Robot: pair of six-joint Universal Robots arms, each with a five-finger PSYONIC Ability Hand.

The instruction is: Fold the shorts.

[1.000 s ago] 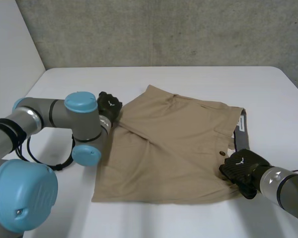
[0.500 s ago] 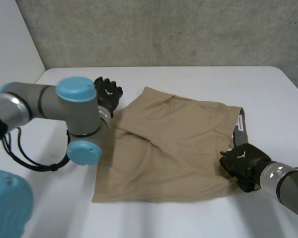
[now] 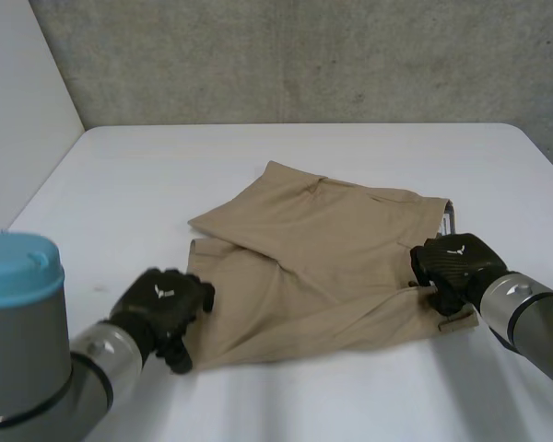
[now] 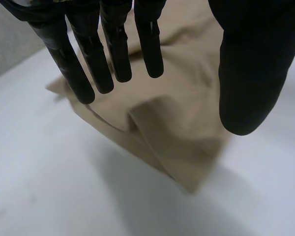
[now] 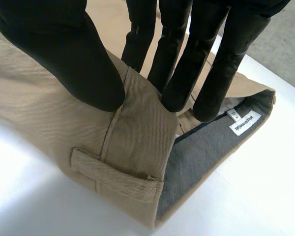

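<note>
The left hand has swung away from the far left corner of the shorts and is now hovering at their near left corner, just above the hem. Its fingers are hanging straight and spread, with the thumb standing well apart, and they are holding nothing. The right hand has shifted a little farther along the right end of the shorts and is pinching the waistband between thumb and fingers, raising that near right corner off the table. The shorts are lying across the middle of the table, their near edge now slanting up toward the right hand, and a diagonal fold is running across their left half. Just below the right thumb a belt loop is showing, and beside the fingertips the grey lining with its white label is gaping open. Beyond the shorts a grey concrete wall is closing off the table.
</note>
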